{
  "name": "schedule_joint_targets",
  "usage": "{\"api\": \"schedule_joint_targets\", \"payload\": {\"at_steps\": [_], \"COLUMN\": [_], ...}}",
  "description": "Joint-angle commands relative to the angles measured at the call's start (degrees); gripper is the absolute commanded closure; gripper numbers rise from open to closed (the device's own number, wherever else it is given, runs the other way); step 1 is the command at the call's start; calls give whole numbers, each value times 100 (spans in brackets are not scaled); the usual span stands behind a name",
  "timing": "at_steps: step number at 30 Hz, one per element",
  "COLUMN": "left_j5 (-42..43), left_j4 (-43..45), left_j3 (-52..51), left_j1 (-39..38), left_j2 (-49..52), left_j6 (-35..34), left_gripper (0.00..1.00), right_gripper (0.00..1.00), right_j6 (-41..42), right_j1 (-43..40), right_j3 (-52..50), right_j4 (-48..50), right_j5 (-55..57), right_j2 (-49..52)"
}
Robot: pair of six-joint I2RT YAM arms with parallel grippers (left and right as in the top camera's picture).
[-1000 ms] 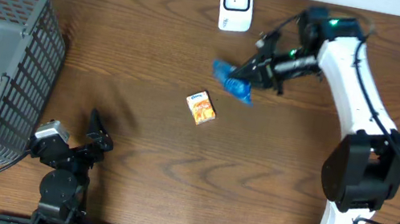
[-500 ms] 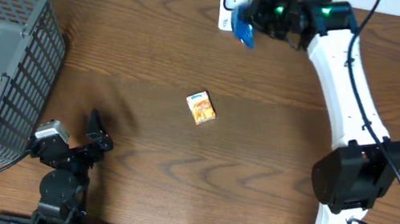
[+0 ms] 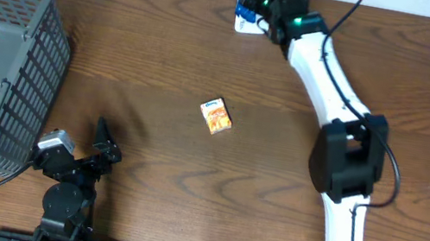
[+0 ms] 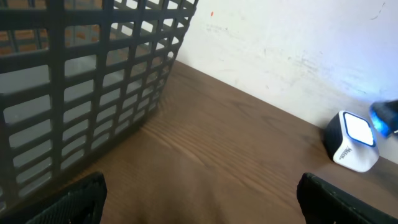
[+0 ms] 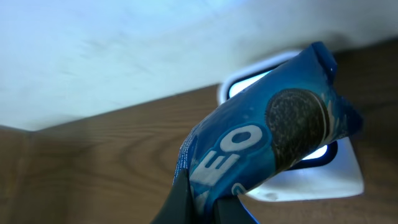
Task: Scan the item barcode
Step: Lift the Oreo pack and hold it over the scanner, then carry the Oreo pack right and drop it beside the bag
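Wooden table (image 3: 164, 59), your right gripper (image 5: 208, 208) clamped on Oreo packet (image 5: 267, 143), shifted forward, now directly over white scanner (image 4: 351, 142), your left gripper (image 4: 199, 193) unmoved, jaws apart.

The biscuit packet (image 5: 267, 146) is blue with white lettering and a dark printed biscuit, the scanner (image 4: 352, 144) white with a lit window, the table (image 3: 165, 51) brown wood grain, the basket (image 3: 43, 57) grey lattice, the small carton (image 3: 216, 116) orange and white.
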Motion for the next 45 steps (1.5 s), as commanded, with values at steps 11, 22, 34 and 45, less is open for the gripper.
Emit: {"api": "schedule_joint_targets", "payload": {"at_steps": [11,22,34,45], "left_j5": [-61,-61,-61,-61], "left_j4": [-37,-37,-37,-37], "left_j3": [-155,-155,-155,-155], "left_j1": [-13,-13,-13,-13], "left_j2": [-35,-35,-35,-35], "left_j6": [98,98,98,98], "left_gripper": [2,2,2,2], "right_gripper": [99,99,99,99], "right_j6": [341,424,422,-164], "right_j1": [151,-249,-2170,-3585], "right_j3": [302,1814,1547,-1639], "right_j4": [-254,-4889,-7820,-4509], "right_j5": [424,1685,4022,4496], "right_j2": [474,-730,-1436,-1429]}}
